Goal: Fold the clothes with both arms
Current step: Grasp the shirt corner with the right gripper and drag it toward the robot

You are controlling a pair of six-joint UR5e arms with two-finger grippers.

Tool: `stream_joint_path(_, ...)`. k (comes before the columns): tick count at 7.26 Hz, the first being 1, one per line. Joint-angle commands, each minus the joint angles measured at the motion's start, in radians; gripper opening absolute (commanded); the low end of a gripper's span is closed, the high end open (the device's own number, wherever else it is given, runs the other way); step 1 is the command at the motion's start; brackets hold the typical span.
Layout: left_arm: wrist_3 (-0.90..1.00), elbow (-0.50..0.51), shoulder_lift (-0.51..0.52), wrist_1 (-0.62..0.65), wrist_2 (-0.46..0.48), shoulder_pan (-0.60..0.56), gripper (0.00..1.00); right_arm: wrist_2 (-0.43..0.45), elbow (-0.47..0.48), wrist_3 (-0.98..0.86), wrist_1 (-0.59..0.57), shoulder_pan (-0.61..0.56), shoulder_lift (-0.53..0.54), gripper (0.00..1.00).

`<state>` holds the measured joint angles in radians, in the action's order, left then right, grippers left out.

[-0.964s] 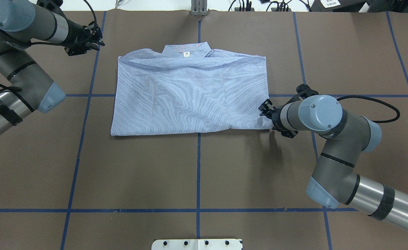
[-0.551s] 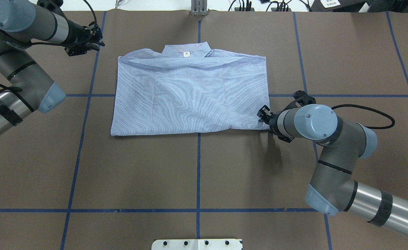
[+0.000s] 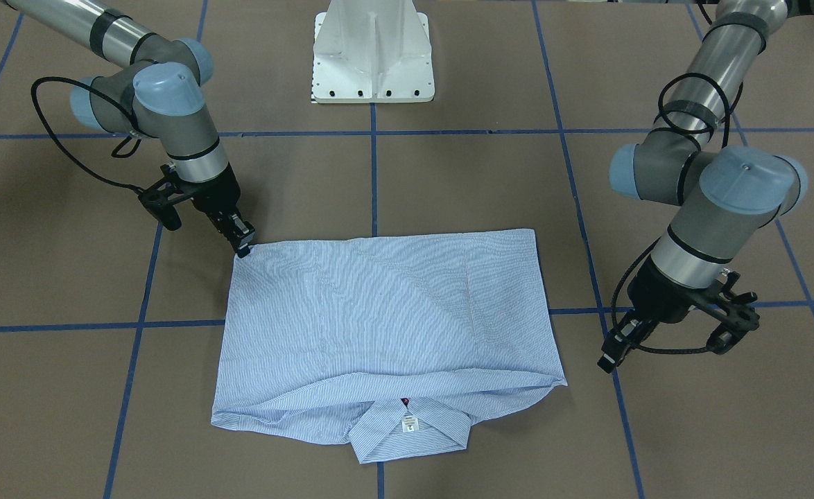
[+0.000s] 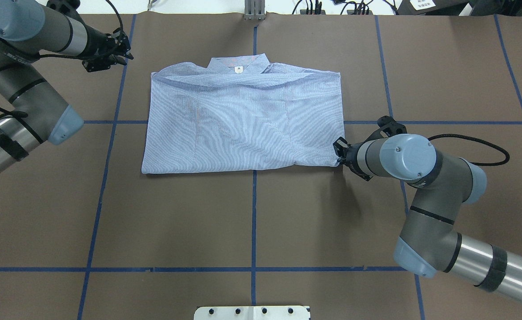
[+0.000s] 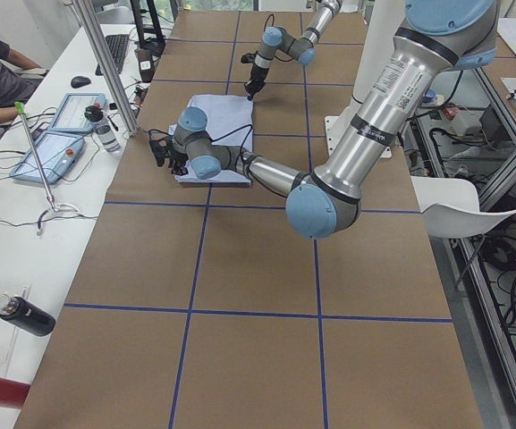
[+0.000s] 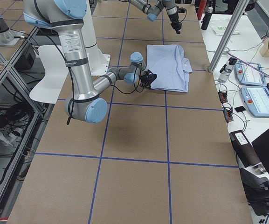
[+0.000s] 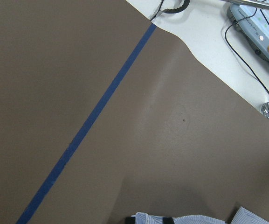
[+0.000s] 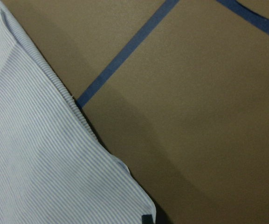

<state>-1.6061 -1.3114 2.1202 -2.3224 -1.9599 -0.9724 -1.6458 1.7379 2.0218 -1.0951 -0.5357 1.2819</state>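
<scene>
Black fingers of the right claw [image 3: 242, 244] sit close together at the corner of the shirt [image 4: 243, 124] that lies nearest the robot on its right side. The tips touch the cloth edge. Whether they pinch the fabric cannot be told from any view. The right arm [image 4: 425, 182] reaches in low from the table's right side, bent at the elbow.

The left claw [image 3: 611, 355] stands near the shirt's far left shoulder corner but apart from it, above a blue tape line [image 4: 118, 98]. Its fingers are partly spread; nothing is seen between them.

The shirt lies flat at mid-table on the brown cover [image 4: 287, 213], folded into a rectangle. Its collar [image 3: 407, 430] with a small white label [image 3: 409, 423] points away from the robot's white base [image 3: 374, 55].
</scene>
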Motion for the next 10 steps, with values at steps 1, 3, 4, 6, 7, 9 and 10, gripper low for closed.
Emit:
stream_joint_path(1,0.001,-0.006,0.001,-0.002,-0.002,0.000,0.32,-0.032,0.210,-0.002,-0.005,0.003,0.144,0.00)
stream_joint_path(3,0.000,-0.057,0.000,0.000,-0.016,0.001,0.31,-0.063,0.372,-0.002,-0.006,0.162,0.290,0.00)
stream_joint_path(4,-0.008,-0.102,-0.002,0.005,-0.039,0.006,0.31,-0.057,0.382,0.002,-0.009,0.278,0.293,0.00)
stream_joint_path(6,-0.015,-0.207,-0.075,0.003,-0.105,0.009,0.34,-0.069,0.429,0.002,-0.011,0.461,0.325,0.00)
stream_joint_path(7,-0.017,-0.227,-0.103,0.002,-0.115,0.018,0.42,-0.068,0.448,0.002,-0.009,0.517,0.351,0.00)
stream_joint_path(9,-0.131,-0.308,-0.164,0.000,-0.103,0.110,0.47,-0.059,0.466,0.008,-0.009,0.542,0.353,0.99)
stream_joint_path(10,-0.156,-0.356,-0.211,0.000,-0.100,0.153,0.51,-0.057,0.489,0.006,-0.011,0.513,0.370,1.00)
